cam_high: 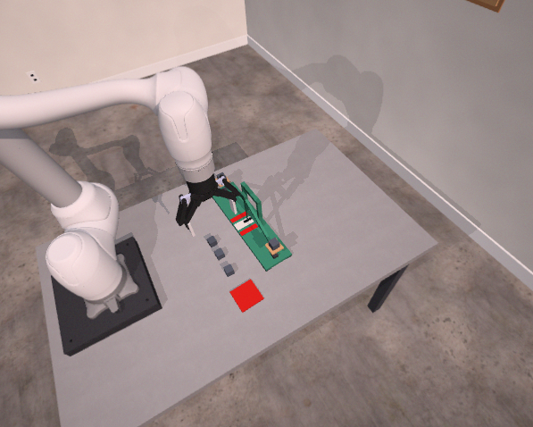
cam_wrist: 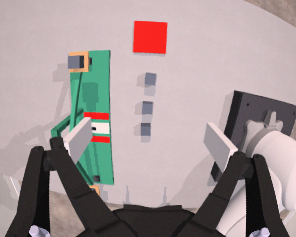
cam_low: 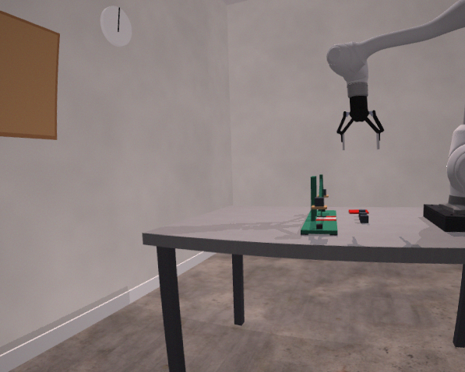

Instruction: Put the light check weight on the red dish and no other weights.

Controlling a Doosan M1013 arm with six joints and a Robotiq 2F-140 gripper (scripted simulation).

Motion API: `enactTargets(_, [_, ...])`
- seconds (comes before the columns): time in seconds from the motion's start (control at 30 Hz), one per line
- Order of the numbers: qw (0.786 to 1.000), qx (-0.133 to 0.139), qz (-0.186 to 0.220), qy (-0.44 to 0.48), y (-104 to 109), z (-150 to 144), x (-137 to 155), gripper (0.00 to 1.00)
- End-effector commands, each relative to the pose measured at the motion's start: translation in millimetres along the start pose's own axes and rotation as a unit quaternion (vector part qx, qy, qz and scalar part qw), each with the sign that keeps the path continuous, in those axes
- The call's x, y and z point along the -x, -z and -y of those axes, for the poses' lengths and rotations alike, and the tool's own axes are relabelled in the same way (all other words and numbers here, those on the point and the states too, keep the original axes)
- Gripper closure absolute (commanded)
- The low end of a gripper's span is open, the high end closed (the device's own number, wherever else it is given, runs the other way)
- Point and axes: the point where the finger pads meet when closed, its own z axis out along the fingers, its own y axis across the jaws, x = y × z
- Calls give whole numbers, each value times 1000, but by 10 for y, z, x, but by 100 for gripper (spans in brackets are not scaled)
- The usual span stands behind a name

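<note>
My gripper (cam_high: pixel 213 219) (cam_low: pixel 361 148) (cam_wrist: pixel 149 130) is wide open and empty, high above the table. The green rocker balance (cam_high: pixel 266 262) (cam_low: pixel 329 228) (cam_wrist: pixel 101 79) has a dark weight (cam_high: pixel 273 243) (cam_low: pixel 324 192) (cam_wrist: pixel 75 62) on one orange pan and another weight (cam_low: pixel 318 201) on the other pan. That far pan is partly hidden in the top view and in the wrist view. The pointer (cam_wrist: pixel 93 128) hangs over the white field (cam_high: pixel 242 225) (cam_wrist: pixel 104 128). Three alike weights stand in a row: one (cam_high: pixel 212 240) (cam_wrist: pixel 145 129), a middle one (cam_high: pixel 219 253) (cam_wrist: pixel 147 107), and one (cam_high: pixel 229 270) (cam_wrist: pixel 150 79) nearest the bare red dish (cam_high: pixel 246 295) (cam_low: pixel 354 211) (cam_wrist: pixel 150 37).
The balance's green uprights (cam_low: pixel 313 191) rise beside the beam, below my gripper's level. The arm's dark base plate (cam_high: pixel 142 275) (cam_low: pixel 436 218) (cam_wrist: pixel 235 111) stands on the table (cam_high: pixel 349 229), on the other side of the weight row from the balance.
</note>
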Motion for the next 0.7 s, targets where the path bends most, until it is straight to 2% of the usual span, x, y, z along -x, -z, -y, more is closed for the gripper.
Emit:
enactTargets(0.0, [1000,0,0,0,0,0,-32,0])
enactTargets(0.27, [1000,0,0,0,0,0,-229,0])
enactTargets(0.67, [1000,0,0,0,0,0,-735,0])
